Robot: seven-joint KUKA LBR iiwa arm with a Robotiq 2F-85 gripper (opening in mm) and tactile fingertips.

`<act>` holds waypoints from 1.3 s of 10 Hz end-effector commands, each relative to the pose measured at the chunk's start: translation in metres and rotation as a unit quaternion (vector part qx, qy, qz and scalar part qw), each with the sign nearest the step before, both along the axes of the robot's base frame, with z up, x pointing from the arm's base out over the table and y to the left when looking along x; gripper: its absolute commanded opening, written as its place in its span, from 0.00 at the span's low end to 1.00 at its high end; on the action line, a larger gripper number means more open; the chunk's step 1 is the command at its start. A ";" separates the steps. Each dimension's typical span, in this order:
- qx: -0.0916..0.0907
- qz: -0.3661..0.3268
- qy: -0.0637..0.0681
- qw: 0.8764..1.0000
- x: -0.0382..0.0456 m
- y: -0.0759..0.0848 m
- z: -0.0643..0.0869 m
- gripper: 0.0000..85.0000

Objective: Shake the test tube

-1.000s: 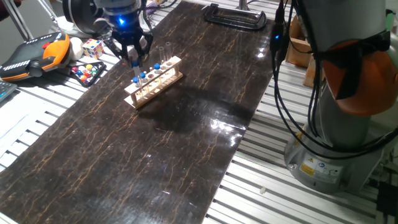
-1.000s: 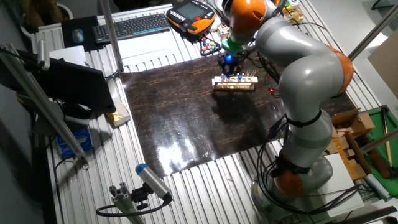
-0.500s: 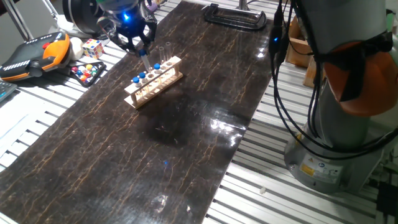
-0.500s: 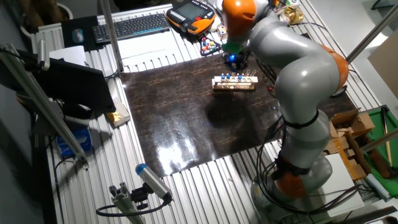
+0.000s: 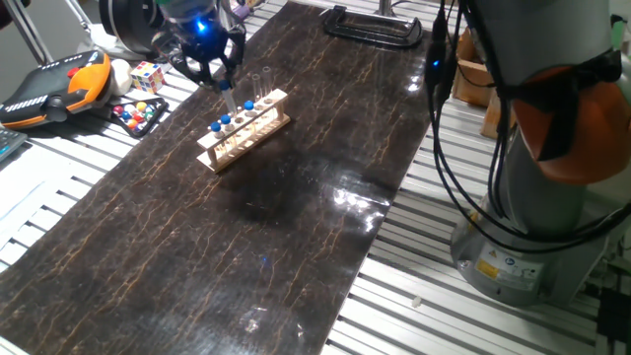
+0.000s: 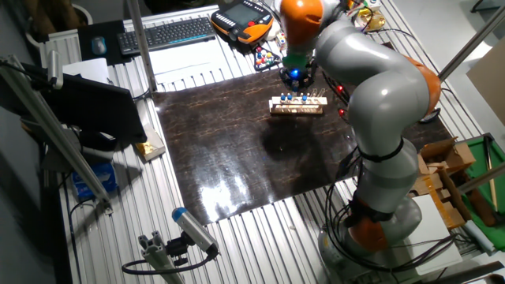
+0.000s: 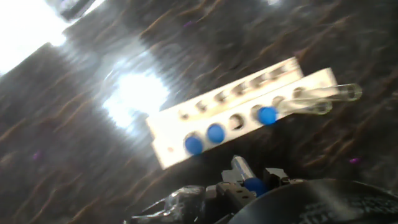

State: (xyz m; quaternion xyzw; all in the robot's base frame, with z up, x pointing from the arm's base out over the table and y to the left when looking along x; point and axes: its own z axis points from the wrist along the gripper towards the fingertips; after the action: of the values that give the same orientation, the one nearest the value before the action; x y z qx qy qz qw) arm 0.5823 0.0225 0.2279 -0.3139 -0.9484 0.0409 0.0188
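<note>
The gripper (image 5: 219,81) hangs over the far left corner of the dark worktop (image 5: 296,217), its jaws clamped on the test tube (image 5: 228,100) — the tube is lifted clear of the rack (image 5: 244,129) and points down toward the rack's middle. In the hand view the tube (image 7: 244,173) shows its blue top between the jaws, above the rack (image 7: 242,115), where three blue-topped tubes stand in holes with an open hole among them. Two clear tubes (image 7: 320,98) without tops stand at the rack's other end — just off the worktop's left edge lie a cube (image 5: 147,76) and an orange pendant (image 5: 59,84).
</note>
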 end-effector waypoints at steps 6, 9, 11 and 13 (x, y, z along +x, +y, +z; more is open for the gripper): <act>0.187 -0.069 -0.016 0.980 -0.0013 0.007 0.001 0.01; 0.115 -0.018 -0.021 0.993 -0.0003 0.003 0.000 0.01; 0.045 0.023 -0.023 0.998 0.0005 -0.001 0.000 0.01; 0.004 0.054 -0.020 0.998 0.0005 -0.006 0.001 0.01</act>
State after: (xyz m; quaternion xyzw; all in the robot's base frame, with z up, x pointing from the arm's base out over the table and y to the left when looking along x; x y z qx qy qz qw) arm 0.5828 0.0154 0.2291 -0.2668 -0.9637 -0.0072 0.0096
